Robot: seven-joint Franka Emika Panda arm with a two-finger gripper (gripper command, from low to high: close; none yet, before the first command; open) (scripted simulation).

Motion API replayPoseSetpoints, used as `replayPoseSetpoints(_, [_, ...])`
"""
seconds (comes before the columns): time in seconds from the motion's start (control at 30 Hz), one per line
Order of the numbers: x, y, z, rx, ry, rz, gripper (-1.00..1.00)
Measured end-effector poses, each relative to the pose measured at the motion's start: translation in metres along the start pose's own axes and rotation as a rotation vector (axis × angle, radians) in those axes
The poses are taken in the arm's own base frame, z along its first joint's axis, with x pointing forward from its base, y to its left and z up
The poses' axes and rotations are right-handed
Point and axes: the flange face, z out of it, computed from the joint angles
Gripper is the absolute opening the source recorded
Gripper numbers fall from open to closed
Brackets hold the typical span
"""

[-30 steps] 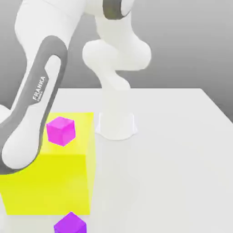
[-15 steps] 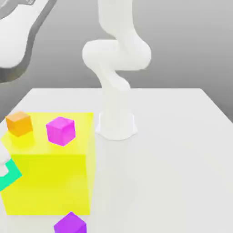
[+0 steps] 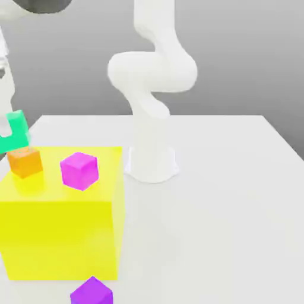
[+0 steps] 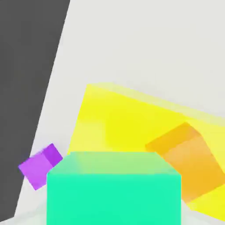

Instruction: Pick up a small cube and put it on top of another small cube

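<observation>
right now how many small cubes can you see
4: teal-green cube held up at the exterior view's left edge, orange cube and magenta cube on the yellow block, purple cube on the table in front.

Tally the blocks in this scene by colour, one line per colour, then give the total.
Teal-green cube: 1
Orange cube: 1
Magenta cube: 1
Purple cube: 1
Big yellow block: 1
Total: 5
</observation>
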Motion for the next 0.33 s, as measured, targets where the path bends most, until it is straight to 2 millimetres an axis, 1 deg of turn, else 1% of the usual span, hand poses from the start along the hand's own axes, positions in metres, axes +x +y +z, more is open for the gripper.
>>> replayPoseSetpoints(0.07, [0.006,0.015,-0.008,0.024,0.049,0.083,-1.0])
replayPoseSetpoints(0.1, [0.009,0.019,-0.004,0.033,0.065,0.116,-1.0])
replayPoseSetpoints(0.13, [0.011,0.02,0.006,0.038,0.073,0.133,-1.0])
replayPoseSetpoints(0.2, [0.015,0.021,0.032,0.042,0.078,0.145,-1.0])
replayPoseSetpoints(0.23, [0.016,0.021,0.046,0.042,0.08,0.148,1.0])
replayPoseSetpoints(0.33, [0.016,0.021,0.046,0.042,0.08,0.148,1.0])
